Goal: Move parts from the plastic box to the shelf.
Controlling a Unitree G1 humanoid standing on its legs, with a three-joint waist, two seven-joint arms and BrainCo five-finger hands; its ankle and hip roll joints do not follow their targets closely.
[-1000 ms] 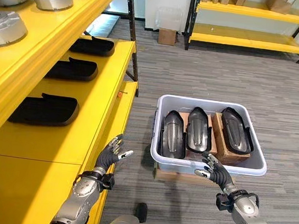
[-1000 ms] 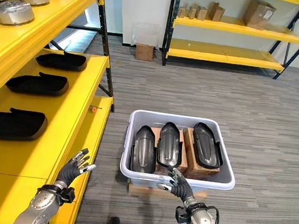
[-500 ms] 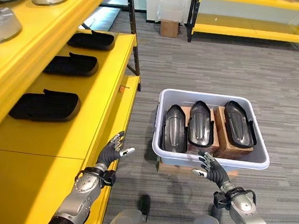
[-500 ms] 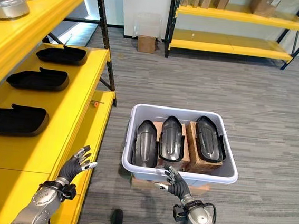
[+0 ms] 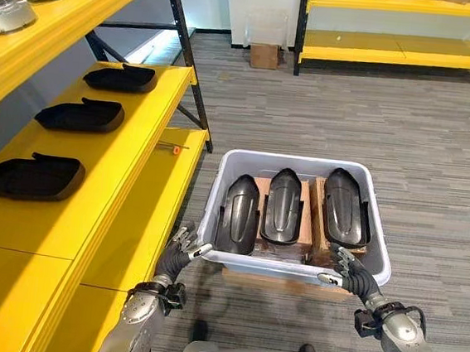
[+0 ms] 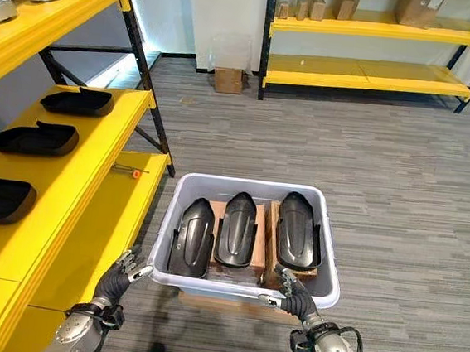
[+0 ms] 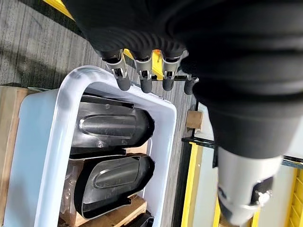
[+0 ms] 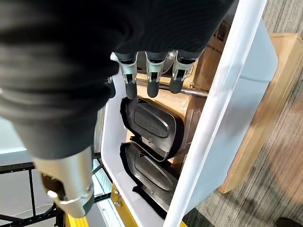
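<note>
A grey plastic box point(image 5: 293, 268) stands on the floor in front of me, on a wooden board. Three dark curved parts lie side by side in it: left point(image 5: 240, 214), middle point(image 5: 283, 206), right point(image 5: 345, 205). My left hand point(image 5: 182, 254) is open at the box's front left corner, its fingers point(image 7: 142, 78) just short of the rim point(image 7: 52, 156). My right hand point(image 5: 350, 274) is open at the front right rim, fingers point(image 8: 151, 75) reaching over the edge point(image 8: 218, 118) and holding nothing. On the yellow shelf point(image 5: 126, 182) to my left lie three black parts point(image 5: 31, 175).
Round metal castings point(image 5: 9, 13) sit on the upper shelf level. A small orange-tipped tool point(image 5: 175, 148) lies on the lower shelf step. A black shelf post point(image 5: 190, 80) stands near the box. Far back are another yellow rack point(image 5: 397, 46) and a cardboard box point(image 5: 264, 56).
The camera has swung, so the box sits more central. My left hand has come away from the shelf edge to the box's front left corner; my right hand is further right along the front rim.
</note>
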